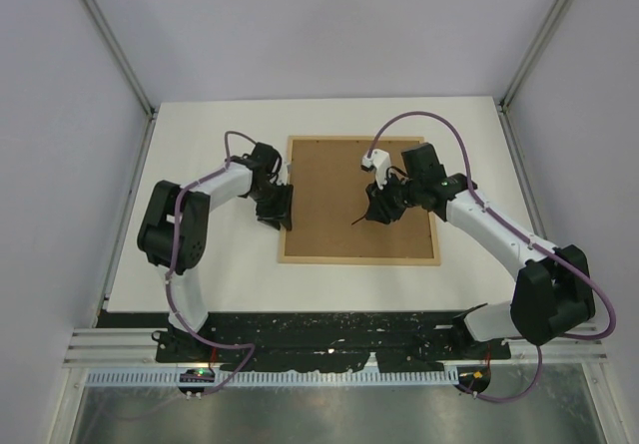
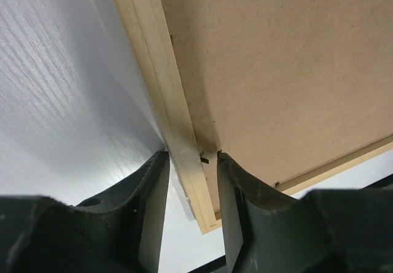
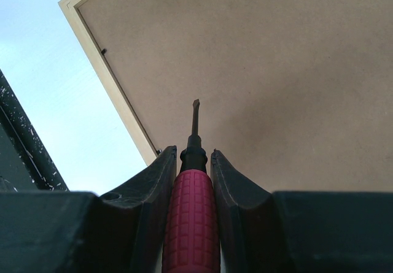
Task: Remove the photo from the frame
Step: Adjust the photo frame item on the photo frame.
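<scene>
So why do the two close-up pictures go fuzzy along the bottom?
Left wrist view: the left end effector is nearest the lens, dark and soft-edged; the frame is sharp. Right wrist view: likewise the right end effector, though the screwdriver reads clearly.

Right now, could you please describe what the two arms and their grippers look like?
Both the left arm and right arm have white links joined by bulky black joints, each trailed by a looping purple cable. The left gripper and right gripper are matte black, with tapered fingers.
</scene>
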`<state>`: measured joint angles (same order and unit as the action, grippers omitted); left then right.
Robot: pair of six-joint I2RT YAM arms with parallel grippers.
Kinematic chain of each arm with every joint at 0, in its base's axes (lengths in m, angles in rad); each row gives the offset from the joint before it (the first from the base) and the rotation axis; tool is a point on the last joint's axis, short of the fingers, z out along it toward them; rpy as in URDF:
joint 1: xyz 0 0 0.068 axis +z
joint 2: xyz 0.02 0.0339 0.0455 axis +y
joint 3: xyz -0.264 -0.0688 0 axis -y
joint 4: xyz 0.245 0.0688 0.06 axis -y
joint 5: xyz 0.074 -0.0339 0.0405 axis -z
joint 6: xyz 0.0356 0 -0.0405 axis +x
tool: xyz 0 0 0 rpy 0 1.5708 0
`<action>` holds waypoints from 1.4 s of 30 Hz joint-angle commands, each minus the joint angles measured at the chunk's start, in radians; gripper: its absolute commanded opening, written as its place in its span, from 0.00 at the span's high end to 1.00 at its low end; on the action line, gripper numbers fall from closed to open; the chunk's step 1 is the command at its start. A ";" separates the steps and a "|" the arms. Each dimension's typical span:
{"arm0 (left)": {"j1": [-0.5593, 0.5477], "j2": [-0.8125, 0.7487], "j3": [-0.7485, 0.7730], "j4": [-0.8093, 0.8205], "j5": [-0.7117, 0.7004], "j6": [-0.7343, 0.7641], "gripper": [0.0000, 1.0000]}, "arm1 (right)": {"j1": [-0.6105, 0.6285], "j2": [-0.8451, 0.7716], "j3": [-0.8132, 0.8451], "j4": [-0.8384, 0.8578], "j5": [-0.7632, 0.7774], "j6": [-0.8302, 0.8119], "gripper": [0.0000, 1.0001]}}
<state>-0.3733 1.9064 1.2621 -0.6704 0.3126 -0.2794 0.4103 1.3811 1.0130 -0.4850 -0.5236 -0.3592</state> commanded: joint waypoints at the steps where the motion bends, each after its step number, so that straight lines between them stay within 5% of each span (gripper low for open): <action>1: -0.022 0.020 -0.006 -0.023 -0.052 0.017 0.59 | -0.005 -0.037 0.004 0.039 -0.024 0.011 0.92; 16: -0.038 0.034 0.007 -0.021 -0.075 0.023 0.73 | -0.010 -0.036 -0.002 0.040 -0.036 0.009 0.92; 23: -0.004 -0.015 -0.067 0.054 0.020 0.011 1.00 | -0.011 -0.024 -0.016 0.048 -0.030 0.002 0.92; 32: 0.099 -0.076 -0.208 0.259 0.322 -0.076 1.00 | -0.022 0.007 -0.014 0.049 -0.036 0.003 0.92; 42: 0.103 -0.064 -0.234 0.342 0.422 -0.124 1.00 | -0.039 -0.013 -0.007 0.043 -0.064 0.014 0.92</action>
<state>-0.2638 1.8389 1.0286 -0.3908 0.6521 -0.3782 0.3779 1.3895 0.9886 -0.4747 -0.5564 -0.3553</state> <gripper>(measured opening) 0.209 0.322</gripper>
